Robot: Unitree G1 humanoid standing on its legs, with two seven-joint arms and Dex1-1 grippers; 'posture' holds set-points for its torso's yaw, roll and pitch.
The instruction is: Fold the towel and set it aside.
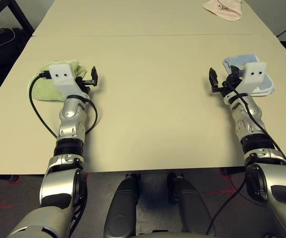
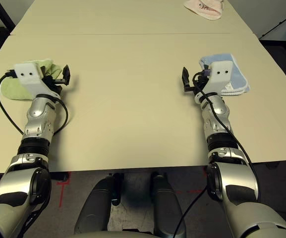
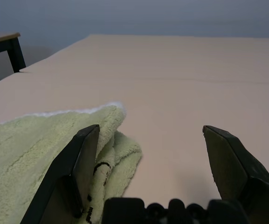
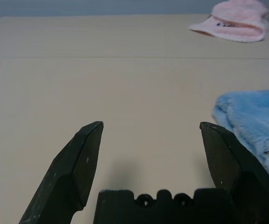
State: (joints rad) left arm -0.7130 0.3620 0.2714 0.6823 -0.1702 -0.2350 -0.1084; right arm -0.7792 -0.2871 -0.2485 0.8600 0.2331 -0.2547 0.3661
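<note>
Towel [image 1: 46,85] is sitting bunched near the table's [image 1: 147,114] left edge, under the left gripper [image 3: 150,140]. Both grippers are gaping wide, empty. Soft, light, floppy terry; probably best pinching the corded edge.

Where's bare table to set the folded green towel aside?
Free: the wide middle of the table, between left tool and right tool. Crowded: left edge by green towel, right by blue towel, far right by pink cloth.

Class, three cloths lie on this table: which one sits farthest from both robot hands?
The pink cloth, at the table's far edge. The green towel lies by the left hand, the blue towel by the right hand.
</note>
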